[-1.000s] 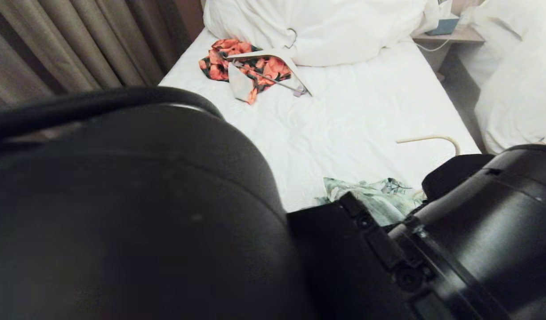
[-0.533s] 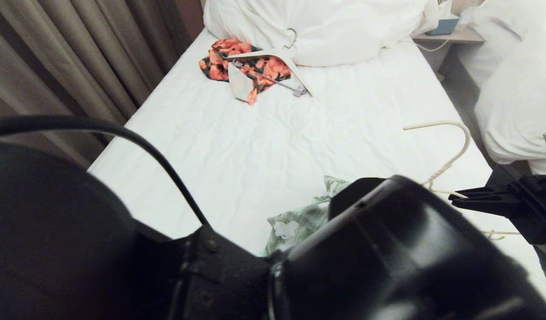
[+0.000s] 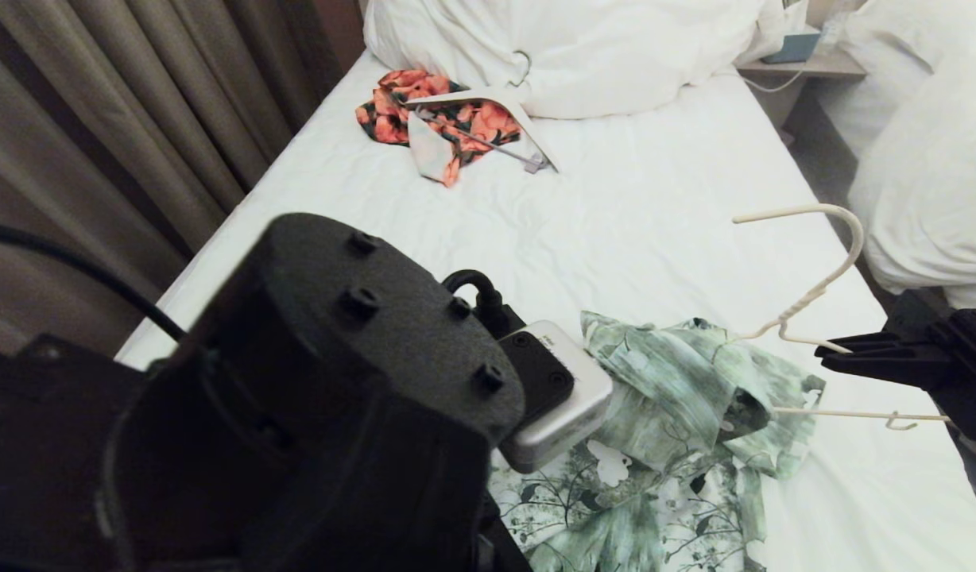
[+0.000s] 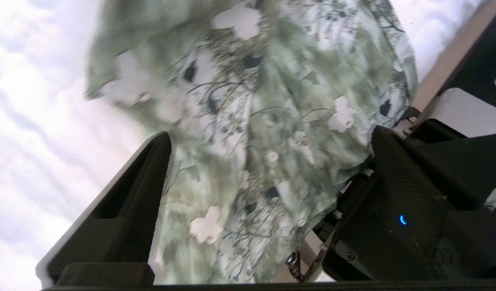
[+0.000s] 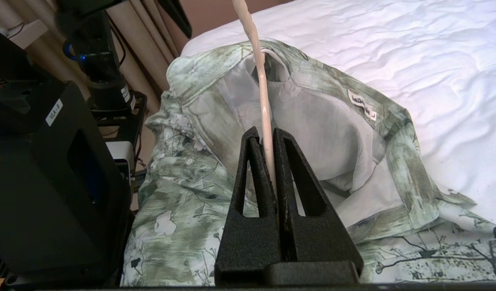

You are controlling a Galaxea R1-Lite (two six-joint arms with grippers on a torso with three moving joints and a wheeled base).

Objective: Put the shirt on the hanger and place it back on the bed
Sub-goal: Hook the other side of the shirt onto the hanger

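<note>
1. The black right gripper (image 5: 268,137) is clamped tight on one arm of the thin cream-coloured wire hanger (image 3: 814,295), at the right edge of the head view, above the bed's right side.
2. The hanger's slim curved hook (image 3: 842,218) rises up and away from the gripper; its other end runs into the collar opening of the green-and-white short-sleeved shirt with white flowers and dark leaves (image 3: 679,413).
3. The shirt is bunched on the near end of the white-sheeted bed (image 3: 472,238), its collar lifted on the hanger, its lower part spreading toward the bed's foot.
4. The black left gripper (image 4: 268,153) hovers over the shirt's lower cloth with its fingers (image 4: 151,169) spread wide, fabric showing between them; whether they touch it cannot be told.
5. Farther up the bed, an orange-and-black floral garment (image 3: 432,111) lies under a wide flat white hanger (image 3: 488,107), beside the big white duvet (image 3: 575,48).
</note>
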